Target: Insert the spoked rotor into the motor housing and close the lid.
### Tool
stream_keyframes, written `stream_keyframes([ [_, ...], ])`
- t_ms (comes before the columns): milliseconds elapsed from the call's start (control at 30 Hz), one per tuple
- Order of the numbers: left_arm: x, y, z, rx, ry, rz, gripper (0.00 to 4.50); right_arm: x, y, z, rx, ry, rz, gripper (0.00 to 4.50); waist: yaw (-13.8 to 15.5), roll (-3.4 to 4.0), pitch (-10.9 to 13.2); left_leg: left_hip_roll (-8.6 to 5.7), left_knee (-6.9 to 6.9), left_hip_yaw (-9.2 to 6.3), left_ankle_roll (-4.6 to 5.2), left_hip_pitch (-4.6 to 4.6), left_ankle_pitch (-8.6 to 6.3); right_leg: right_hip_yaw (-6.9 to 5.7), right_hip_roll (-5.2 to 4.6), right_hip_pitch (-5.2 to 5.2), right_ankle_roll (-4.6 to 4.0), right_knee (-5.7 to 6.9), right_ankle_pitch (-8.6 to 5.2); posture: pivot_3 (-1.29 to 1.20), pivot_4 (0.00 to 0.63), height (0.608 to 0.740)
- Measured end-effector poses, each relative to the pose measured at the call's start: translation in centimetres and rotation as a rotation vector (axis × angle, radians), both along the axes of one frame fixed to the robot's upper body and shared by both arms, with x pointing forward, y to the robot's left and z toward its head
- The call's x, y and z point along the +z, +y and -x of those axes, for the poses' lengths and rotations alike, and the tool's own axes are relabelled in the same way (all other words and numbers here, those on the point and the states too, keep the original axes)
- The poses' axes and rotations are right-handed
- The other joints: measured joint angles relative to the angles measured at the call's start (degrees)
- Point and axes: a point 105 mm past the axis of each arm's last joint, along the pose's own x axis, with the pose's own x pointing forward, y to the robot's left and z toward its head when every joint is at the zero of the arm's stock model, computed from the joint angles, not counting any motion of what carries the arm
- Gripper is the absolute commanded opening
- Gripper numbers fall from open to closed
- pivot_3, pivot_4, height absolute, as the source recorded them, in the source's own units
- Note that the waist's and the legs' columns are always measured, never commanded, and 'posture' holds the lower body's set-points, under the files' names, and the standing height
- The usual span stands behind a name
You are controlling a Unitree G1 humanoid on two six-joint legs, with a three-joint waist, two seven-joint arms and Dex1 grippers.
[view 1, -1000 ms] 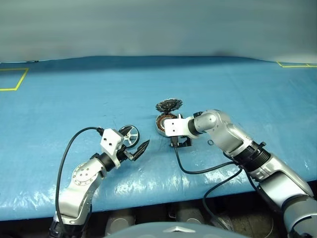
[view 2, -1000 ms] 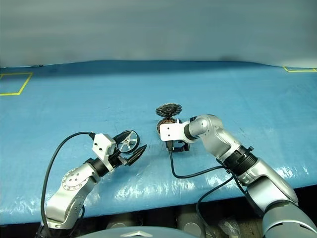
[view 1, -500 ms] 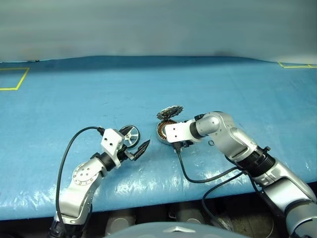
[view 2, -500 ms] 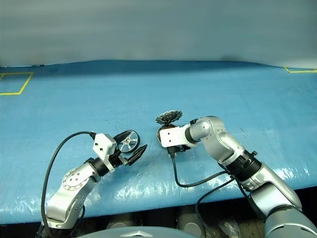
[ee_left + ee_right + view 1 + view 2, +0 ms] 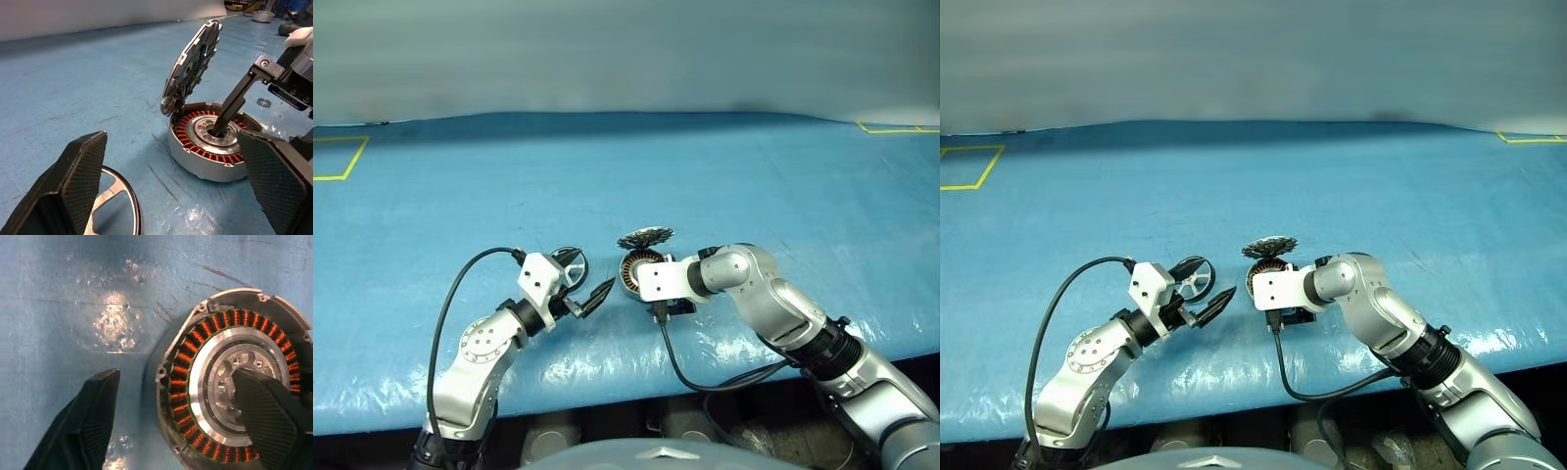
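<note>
Left wrist view shows one motor housing (image 5: 208, 147) sitting on the blue desk (image 5: 88, 83), its ring of copper windings and pale centre uncovered, with one lid (image 5: 191, 63) hinged at its rim and standing up at a steep tilt, dark patterned face turned toward the cup. One finger (image 5: 234, 105) of the right tool reaches down into the pale centre of the housing; in the right wrist view the other finger (image 5: 83, 423) stands outside the cup over the desk, so the right tool (image 5: 166, 423) is spread wide, straddling the housing wall and gripping nothing. One spoked rotor (image 5: 570, 266) lies flat on the desk just beside the left tool (image 5: 590, 296), to the left of the housing and apart from it. The left tool is also spread wide and empty, its two fingers pointing toward the housing. One small metal ring (image 5: 263, 102) lies on the desk beyond the housing.
</note>
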Motion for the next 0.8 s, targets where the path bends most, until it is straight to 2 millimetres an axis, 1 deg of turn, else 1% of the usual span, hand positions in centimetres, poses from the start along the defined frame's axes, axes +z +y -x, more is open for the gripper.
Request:
stream_keyframes([
  [100, 0.1, 0.0, 0.0, -0.004, -0.002, -0.001, 4.50, 0.5, -0.2, 0.5, -0.014, 0.045, -0.038, 4.41, 0.0, 0.00, 0.0, -0.01, -0.02, -0.01, 0.00, -0.05, 0.00, 0.00, 0.00, -0.04, 0.00, -0.01, 0.01, 0.00, 0.150, 0.740],
  [267, 0.0, -0.1, 0.0, -0.012, -0.001, -0.004, 4.50, 3.9, 0.0, 0.9, -0.043, 0.009, -0.177, 4.41, 0.1, 0.00, 0.0, 0.00, -0.06, -0.05, 0.00, -0.09, 0.00, -0.03, 0.01, -0.07, -0.01, -0.02, -0.01, 0.00, 0.150, 0.740],
  [367, 0.0, 0.0, 0.0, -0.012, 0.002, -0.006, 4.50, 5.1, -0.8, 1.5, -0.060, -0.011, -0.227, 4.41, 0.4, -0.01, 0.0, -0.02, -0.07, -0.07, 0.01, -0.12, -0.01, -0.05, -0.01, -0.06, -0.01, -0.06, -0.01, 0.00, 0.150, 0.740],
  [467, 0.0, 0.0, 0.0, -0.014, 0.002, -0.006, 4.50, 5.4, -2.1, 2.1, -0.117, -0.008, -0.280, 4.41, 0.6, -0.02, 0.0, -0.03, -0.06, -0.07, 0.01, -0.14, -0.01, -0.05, -0.02, -0.06, -0.01, -0.08, -0.01, 0.00, 0.150, 0.740],
  [533, 0.0, 0.0, 0.0, -0.015, 0.003, -0.006, 4.50, 5.5, -2.9, 2.4, -0.205, 0.011, -0.383, 4.41, 0.9, -0.03, 0.0, -0.02, -0.06, -0.07, 0.01, -0.16, -0.02, -0.06, -0.01, -0.07, -0.01, -0.08, -0.01, 0.00, 0.150, 0.740],
  [600, 0.1, -0.2, 0.0, -0.028, -0.001, -0.007, 4.50, 6.4, -3.3, 2.6, -0.292, 0.018, -0.530, 4.41, 0.9, -0.02, 0.0, 0.00, -0.06, -0.07, 0.01, -0.16, -0.01, -0.04, 0.03, -0.09, 0.00, -0.06, -0.01, 0.00, 0.150, 0.740],
  [667, 0.3, -0.5, -0.1, -0.043, -0.008, -0.005, 4.50, 7.0, -3.6, 3.0, -0.337, 0.008, -0.592, 4.41, 0.9, 0.00, 0.0, 0.00, -0.05, -0.07, 0.00, -0.14, -0.01, -0.03, 0.02, -0.07, 0.01, -0.04, -0.01, 0.00, 0.150, 0.740],
  [733, 0.4, -0.7, -0.1, -0.055, -0.010, -0.005, 4.50, 6.8, -4.4, 3.2, -0.412, -0.002, -0.629, 4.41, 1.0, -0.03, 0.0, 0.00, -0.03, -0.08, 0.00, -0.13, -0.01, -0.03, 0.01, -0.05, 0.01, -0.05, -0.01, 0.00, 0.150, 0.740],
  [800, 0.4, -0.8, -0.1, -0.068, -0.009, -0.007, 4.50, 6.1, -5.0, 3.5, -0.476, 0.011, -0.649, 4.41, 1.1, -0.02, 0.0, -0.02, -0.03, -0.07, 0.01, -0.13, -0.01, -0.02, 0.00, -0.05, 0.01, -0.05, -0.01, 0.00, 0.150, 0.740],
])
